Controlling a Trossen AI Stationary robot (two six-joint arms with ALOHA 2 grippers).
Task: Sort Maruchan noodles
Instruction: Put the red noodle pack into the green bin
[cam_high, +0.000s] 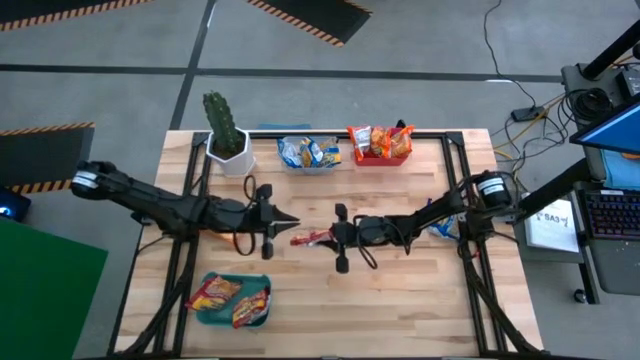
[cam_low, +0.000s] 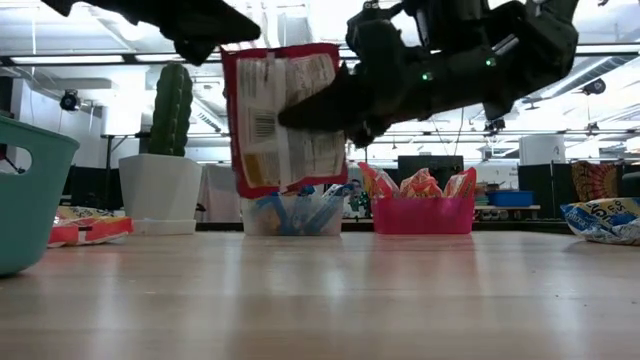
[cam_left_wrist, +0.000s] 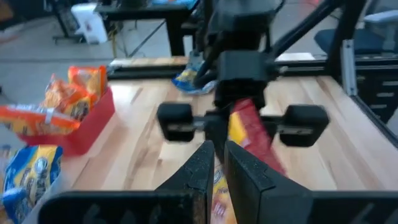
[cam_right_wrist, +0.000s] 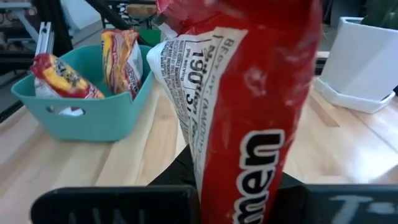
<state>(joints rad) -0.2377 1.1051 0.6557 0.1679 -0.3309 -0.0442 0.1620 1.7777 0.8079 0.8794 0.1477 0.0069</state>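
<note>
A red-bordered Maruchan packet (cam_high: 312, 238) is held in the air over the table's middle, with its printed back (cam_low: 285, 120) facing the near edge. My right gripper (cam_high: 335, 237) reaches in from the right and is shut on it. My left gripper (cam_high: 290, 218) comes from the left with its fingers together (cam_left_wrist: 217, 168), just beyond the packet's left upper corner (cam_low: 228, 52). Two red-yellow packets lie in the teal bin (cam_high: 205, 310). Blue-white packets fill the clear bin (cam_high: 308, 153), and orange ones fill the red bin (cam_high: 380, 157). My right gripper pinches the packet's right side (cam_low: 318, 112) at about mid-height between its two fingers, coming level from the table's right. The packet is lifted clear and stands upright, its face (cam_right_wrist: 249, 124) filling the wrist view. My left gripper: whether it touches the packet's corner, I cannot tell.
A white pot with a cactus (cam_high: 228, 140) stands at the far left, next to the clear bin. A loose blue-white packet (cam_high: 440, 230) lies on the table under the right arm. Bare wood lies near the front edge, right of the teal bin.
</note>
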